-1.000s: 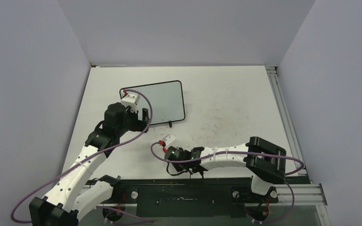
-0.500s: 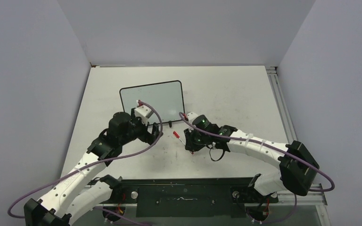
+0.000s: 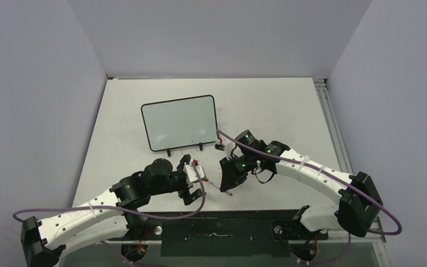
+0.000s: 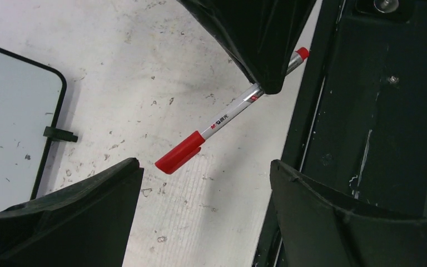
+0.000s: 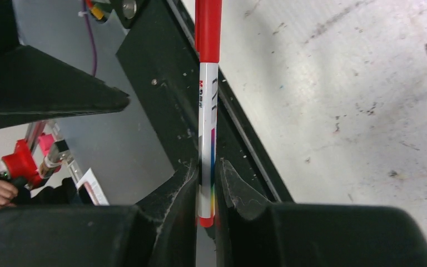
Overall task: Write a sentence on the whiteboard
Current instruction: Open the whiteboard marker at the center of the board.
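While pinching the red-capped marker (image 4: 222,115) near its tail in the closed right gripper (image 5: 205,169), holds it slanted over the near edge of the tabletop (image 3: 278,117). Spreads the left gripper (image 4: 204,167) wide and empty beside the cap. Shows the whiteboard (image 3: 180,122) farther back.

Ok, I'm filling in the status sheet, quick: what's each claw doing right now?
Left claw: open, holding nothing.
Right claw: closed on the red-capped marker.
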Robot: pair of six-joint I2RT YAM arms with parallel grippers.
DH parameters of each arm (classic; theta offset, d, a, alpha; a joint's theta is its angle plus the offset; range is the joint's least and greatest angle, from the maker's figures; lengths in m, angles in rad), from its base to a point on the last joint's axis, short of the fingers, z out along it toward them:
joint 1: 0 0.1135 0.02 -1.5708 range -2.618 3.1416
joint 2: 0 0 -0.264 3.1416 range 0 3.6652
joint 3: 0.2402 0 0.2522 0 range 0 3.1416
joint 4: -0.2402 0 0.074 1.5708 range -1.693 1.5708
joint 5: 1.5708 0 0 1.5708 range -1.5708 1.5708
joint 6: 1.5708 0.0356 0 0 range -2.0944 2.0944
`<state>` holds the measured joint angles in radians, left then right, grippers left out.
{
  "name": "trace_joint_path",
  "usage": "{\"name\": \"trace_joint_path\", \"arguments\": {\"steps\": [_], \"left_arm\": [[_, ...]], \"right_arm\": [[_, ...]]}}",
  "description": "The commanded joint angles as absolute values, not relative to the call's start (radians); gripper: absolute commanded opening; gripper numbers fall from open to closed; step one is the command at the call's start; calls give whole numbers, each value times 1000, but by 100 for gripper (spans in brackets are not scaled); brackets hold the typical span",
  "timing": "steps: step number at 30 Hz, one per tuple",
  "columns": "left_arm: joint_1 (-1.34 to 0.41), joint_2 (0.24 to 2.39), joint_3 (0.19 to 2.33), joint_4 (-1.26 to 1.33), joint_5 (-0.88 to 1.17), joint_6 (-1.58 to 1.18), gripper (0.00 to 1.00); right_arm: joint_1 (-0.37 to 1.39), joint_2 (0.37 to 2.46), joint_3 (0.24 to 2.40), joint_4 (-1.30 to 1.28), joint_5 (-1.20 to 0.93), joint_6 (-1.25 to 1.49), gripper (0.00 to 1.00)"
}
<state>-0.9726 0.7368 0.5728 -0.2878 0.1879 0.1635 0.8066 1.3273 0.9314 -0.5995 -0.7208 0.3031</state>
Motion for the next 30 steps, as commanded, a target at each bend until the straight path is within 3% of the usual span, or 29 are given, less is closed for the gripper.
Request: {"name": "trace_joint_path", "arguments": {"steps": [1, 7, 17, 26, 27, 28, 30], "left_arm": [[-1074, 726, 569, -266, 83, 238, 83], [-1177, 757, 571, -296, 12, 254, 80], [-1292, 786, 572, -329, -96, 264, 49], [-1312, 810, 588, -334, -83, 253, 0], [-1314, 807, 588, -331, -90, 250, 0], [-1315, 801, 588, -328, -101, 245, 0], [-1315, 781, 582, -319, -130, 235, 0]], "right_arm": [[831, 1305, 1007, -702, -817, 258, 5], [903, 1316, 1049, -742, -841, 257, 5], [923, 1344, 1099, -814, -841, 216, 5], [922, 1353, 1118, -807, -845, 195, 5], [920, 1351, 1120, -798, -844, 200, 7], [915, 1346, 1122, -790, -840, 207, 16], [894, 1335, 1121, -777, -822, 219, 52]]}}
